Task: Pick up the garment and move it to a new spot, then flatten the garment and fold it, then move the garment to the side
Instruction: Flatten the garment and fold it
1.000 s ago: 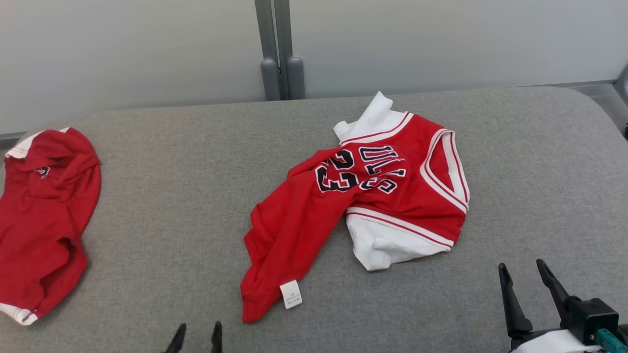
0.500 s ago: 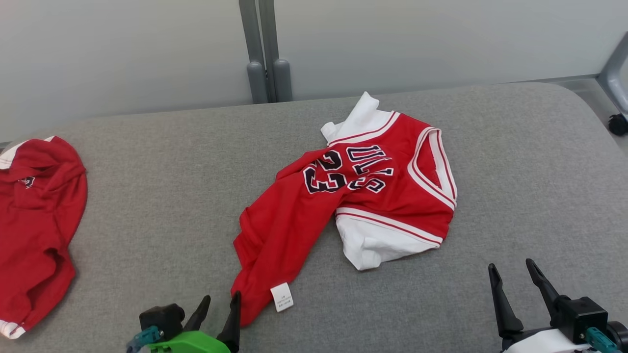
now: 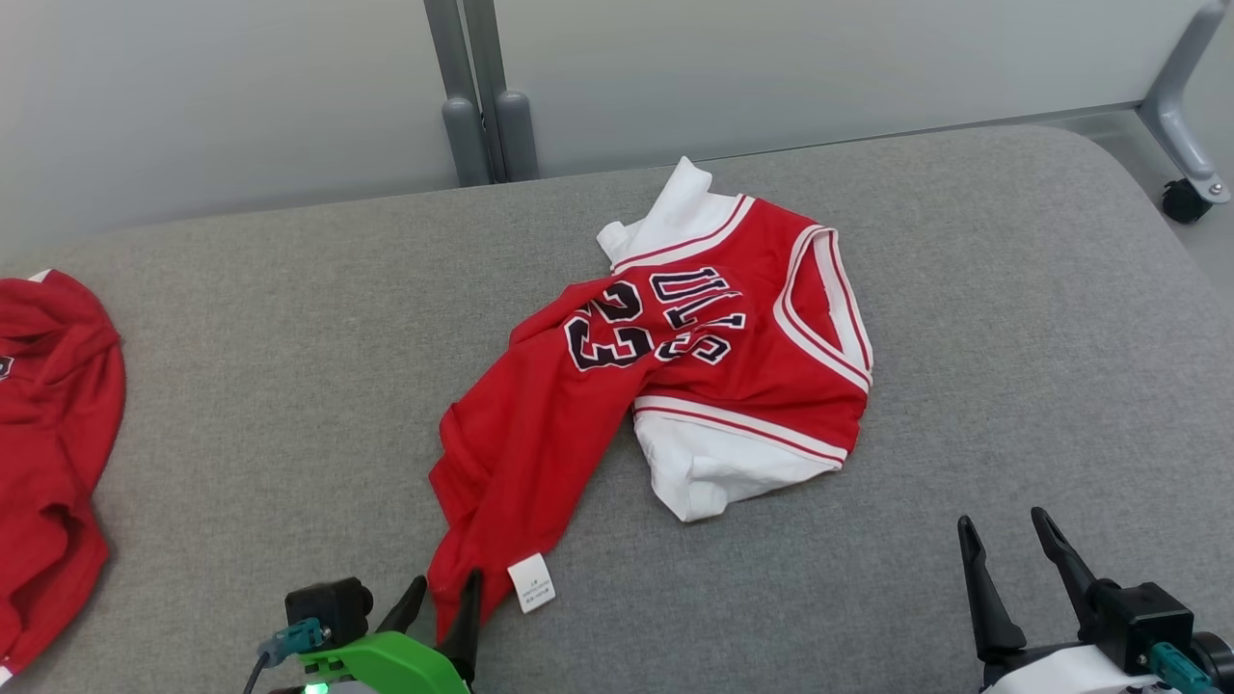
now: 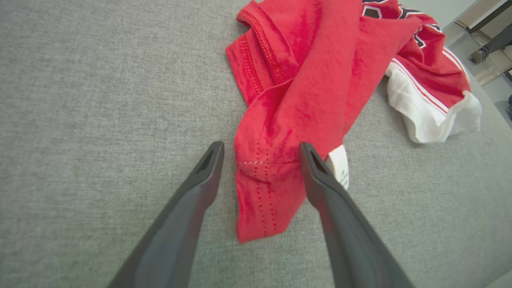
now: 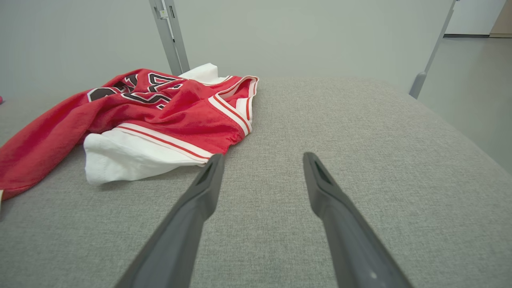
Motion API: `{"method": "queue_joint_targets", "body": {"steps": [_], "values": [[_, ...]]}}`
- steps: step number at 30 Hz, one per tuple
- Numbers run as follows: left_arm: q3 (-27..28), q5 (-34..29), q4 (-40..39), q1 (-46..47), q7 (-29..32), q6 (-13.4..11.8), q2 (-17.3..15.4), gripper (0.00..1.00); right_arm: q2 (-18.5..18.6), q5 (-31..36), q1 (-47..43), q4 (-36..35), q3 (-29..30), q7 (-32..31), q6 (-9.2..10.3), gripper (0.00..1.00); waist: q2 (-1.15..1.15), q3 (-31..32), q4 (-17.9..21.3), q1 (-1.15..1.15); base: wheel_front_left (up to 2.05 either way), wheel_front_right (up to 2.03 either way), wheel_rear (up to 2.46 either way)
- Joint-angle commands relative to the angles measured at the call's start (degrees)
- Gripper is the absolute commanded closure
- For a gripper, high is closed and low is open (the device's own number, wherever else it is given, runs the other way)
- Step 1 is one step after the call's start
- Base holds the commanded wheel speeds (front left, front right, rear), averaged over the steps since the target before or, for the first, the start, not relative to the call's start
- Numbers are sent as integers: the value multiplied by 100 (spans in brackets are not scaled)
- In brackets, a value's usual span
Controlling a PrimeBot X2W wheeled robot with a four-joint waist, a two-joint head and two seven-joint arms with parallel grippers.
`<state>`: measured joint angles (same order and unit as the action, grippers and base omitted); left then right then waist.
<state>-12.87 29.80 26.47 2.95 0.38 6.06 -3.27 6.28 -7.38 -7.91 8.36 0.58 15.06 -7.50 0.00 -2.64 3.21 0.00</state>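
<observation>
Red jersey point(image 3: 656, 386) lay crumpled near the middle of the grey cloth-covered desk point(image 3: 241, 337). The number side was up and twisted, and white panels showed toward the far edge and the right. A long red tail of cloth ran toward the near edge and ended in a hem corner point(image 4: 260, 200), with a white label point(image 3: 531, 582) just beside it. A second red garment point(image 3: 48, 434) sat at the left edge, well apart.

Change over the last second: the left hand point(image 3: 445, 578) had come up from the near edge. Before, only its fingertips peeped in, short of the cloth. Now it stood at the hem corner, fingers spread wide, one on either side of it point(image 4: 261, 146). It had hold of nothing yet. Whether the fingertips were already pressing into the cloth could not be made out; the right-side finger looked to be touching the fold.

The head camera had swung meanwhile. The jersey's drift across that view was the camera's doing; its crumple looked unaltered.

The right hand point(image 3: 1002, 520) sat toward the near right corner, fully open and empty, fingers over bare desk point(image 5: 263, 157). It was near the white panel but apart from it, and its place had not changed.

Reading: the first step, the pick-up, seemed about to start at the hem corner. A pinch there would likely lift one layer and drag the rest.
</observation>
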Motion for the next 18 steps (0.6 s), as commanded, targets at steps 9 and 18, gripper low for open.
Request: {"method": "queue_joint_targets", "body": {"steps": [9, 18], "values": [[-32, 84, 87, 60, 16, -23, -71, 62, -2, 13, 103, 10, -5, 18, 2, 0, 0, 27, 15, 0, 0, 0, 0], [5, 246, -31, 236, -88, 42, -104, 100, 0, 20, 99, 30, 22, 18, 2, 0, 0, 51, 37, 0, 0, 0, 0]]}}
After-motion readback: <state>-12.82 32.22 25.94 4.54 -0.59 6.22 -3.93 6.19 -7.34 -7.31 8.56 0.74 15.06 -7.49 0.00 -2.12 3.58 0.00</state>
